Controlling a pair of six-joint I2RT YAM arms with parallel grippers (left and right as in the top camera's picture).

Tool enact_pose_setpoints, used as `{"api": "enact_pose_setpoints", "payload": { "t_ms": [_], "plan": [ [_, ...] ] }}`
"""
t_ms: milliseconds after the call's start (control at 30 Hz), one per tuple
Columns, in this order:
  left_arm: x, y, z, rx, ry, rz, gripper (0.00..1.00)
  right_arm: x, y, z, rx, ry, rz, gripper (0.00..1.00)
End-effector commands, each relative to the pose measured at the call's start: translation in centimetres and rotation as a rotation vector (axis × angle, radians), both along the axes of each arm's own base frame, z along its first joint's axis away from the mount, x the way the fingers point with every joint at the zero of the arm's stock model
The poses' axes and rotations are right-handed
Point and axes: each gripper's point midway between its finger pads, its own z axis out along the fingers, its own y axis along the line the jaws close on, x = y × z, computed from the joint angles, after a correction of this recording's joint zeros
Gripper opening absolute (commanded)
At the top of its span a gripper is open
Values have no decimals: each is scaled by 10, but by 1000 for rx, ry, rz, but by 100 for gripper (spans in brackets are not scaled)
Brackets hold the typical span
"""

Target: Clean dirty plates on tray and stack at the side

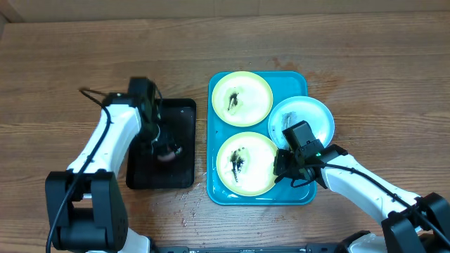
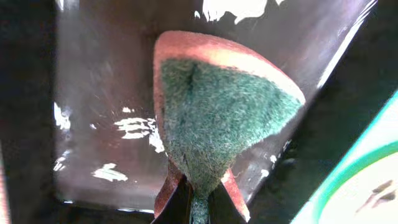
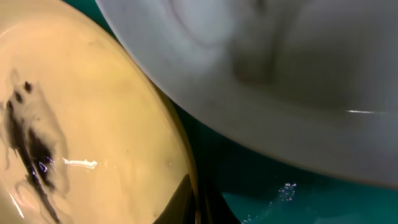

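Right wrist view is cramped. It shows part of the near plate [image 3: 81,124] with a dark smear, the blue plate [image 3: 280,74] edge and a strip of tray [image 3: 249,180]. My right end effector [image 1: 285,167] sits at the near plate's rim. Its fingers are mostly cut off, so I cannot tell whether they grip.

Tray holds all three plates. Far plate [image 1: 242,98] is also smeared, and the blue plate overhangs the tray's right rim.

My left end effector [image 2: 199,208] is clamped on a sponge [image 2: 217,106] over the wet black tray [image 2: 93,74] on the tabletop [image 1: 70,70].

No readable text, no labels, no brand marks, no numbers, no signs in any of the three views
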Motion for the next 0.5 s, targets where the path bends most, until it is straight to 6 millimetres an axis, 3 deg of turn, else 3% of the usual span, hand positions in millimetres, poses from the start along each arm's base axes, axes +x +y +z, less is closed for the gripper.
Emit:
{"api": "enact_pose_setpoints", "payload": {
  "t_ms": [0,300,467],
  "plan": [
    [4,9,10,88,-40,-40,4,9,-1,4,-13,-26,-20,4],
    [-16,-11,-53,25,-39,-59,4,9,-1,4,-13,-26,-20,4],
    [-21,-9,-64,29,-23,-74,4,9,-1,4,-13,-25,-20,4]
  ]
}}
